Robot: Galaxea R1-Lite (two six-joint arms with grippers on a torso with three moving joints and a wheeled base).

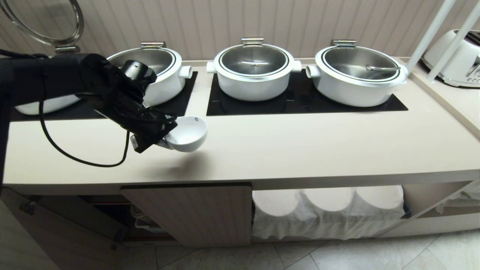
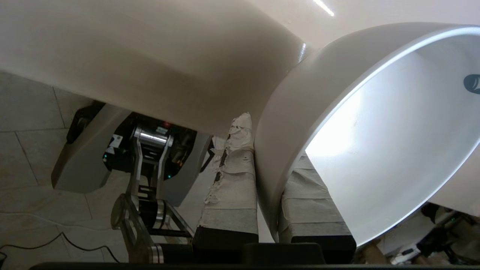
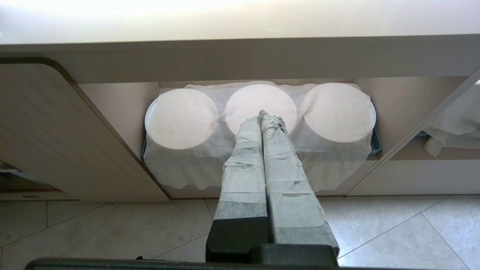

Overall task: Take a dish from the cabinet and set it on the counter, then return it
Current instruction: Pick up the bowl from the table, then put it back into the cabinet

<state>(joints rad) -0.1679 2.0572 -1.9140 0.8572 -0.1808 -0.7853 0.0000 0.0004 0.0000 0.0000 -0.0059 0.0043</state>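
The left pincer grasps the dish by its rim, tilted above the bench; glazed ceramic looks stiff, slippery, breakable, so that rim pinch seems the sensible hold.

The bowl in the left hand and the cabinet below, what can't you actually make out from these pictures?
- Head view: the bowl's whole outline; the left hand covers its near side.
- Left wrist view: the bowl's far rim is cut off by the picture edge.
- Head view: the cabinet interior is dark, its contents unreadable.
- Right wrist view: what lies under the white cloth beyond the right hand.
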